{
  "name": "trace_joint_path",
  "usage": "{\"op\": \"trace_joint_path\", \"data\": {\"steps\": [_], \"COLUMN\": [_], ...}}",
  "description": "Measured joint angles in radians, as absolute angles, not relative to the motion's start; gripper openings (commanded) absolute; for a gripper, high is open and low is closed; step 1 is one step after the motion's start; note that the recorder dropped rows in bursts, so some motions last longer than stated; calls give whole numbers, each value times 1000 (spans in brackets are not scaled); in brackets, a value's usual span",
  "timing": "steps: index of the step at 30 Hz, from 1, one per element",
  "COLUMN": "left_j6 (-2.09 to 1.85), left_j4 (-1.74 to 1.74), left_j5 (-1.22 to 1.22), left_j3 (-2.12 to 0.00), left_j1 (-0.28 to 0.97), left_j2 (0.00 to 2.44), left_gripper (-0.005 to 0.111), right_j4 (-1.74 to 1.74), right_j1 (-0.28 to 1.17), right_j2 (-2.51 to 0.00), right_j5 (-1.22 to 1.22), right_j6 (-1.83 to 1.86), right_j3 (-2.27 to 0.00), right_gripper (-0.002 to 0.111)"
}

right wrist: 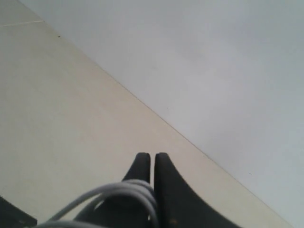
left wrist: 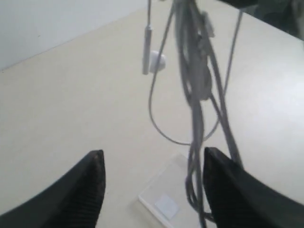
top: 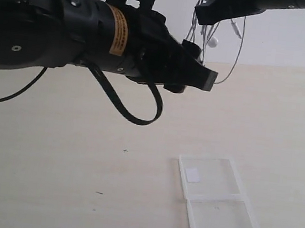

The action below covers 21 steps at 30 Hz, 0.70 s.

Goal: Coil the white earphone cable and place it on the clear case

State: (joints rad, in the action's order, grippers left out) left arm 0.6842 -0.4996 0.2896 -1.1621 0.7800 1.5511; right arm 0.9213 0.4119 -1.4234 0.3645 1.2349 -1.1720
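The white earphone cable hangs in a loose bunch of loops from my right gripper, high above the table. In the right wrist view the fingers of that gripper are shut, with cable strands looped over them. My left gripper is open just beside the hanging bunch. In the left wrist view the strands drop between its open jaws, close to one finger. An earbud and the inline remote dangle there. The clear case lies open and flat on the table below, also seen from the left wrist.
The beige table stretches wide around the case. A black arm cable loops down under the left arm. A pale wall stands behind the table.
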Motion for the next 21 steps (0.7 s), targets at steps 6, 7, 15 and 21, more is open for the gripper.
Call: {"op": "trace_joint_path", "data": {"steps": [6, 7, 15, 21], "left_j6": [684, 684, 684, 684], "left_j4": [-537, -541, -550, -550], "left_j5": [299, 297, 313, 313], "left_j3": [-1162, -1162, -1162, -1162], "left_j1": [759, 759, 759, 759], "left_j2": [1512, 1503, 1487, 1487], "left_gripper": [59, 59, 59, 59], "right_j4": [836, 826, 761, 670], "right_j1": [412, 412, 412, 410], "right_j2": [-1431, -1436, -1501, -1526], "right_j5": [366, 366, 345, 292], "right_j6": [1148, 1139, 1075, 975], "right_j3": [-1172, -1172, -1174, -1175], "right_gripper": [0, 0, 0, 0]}}
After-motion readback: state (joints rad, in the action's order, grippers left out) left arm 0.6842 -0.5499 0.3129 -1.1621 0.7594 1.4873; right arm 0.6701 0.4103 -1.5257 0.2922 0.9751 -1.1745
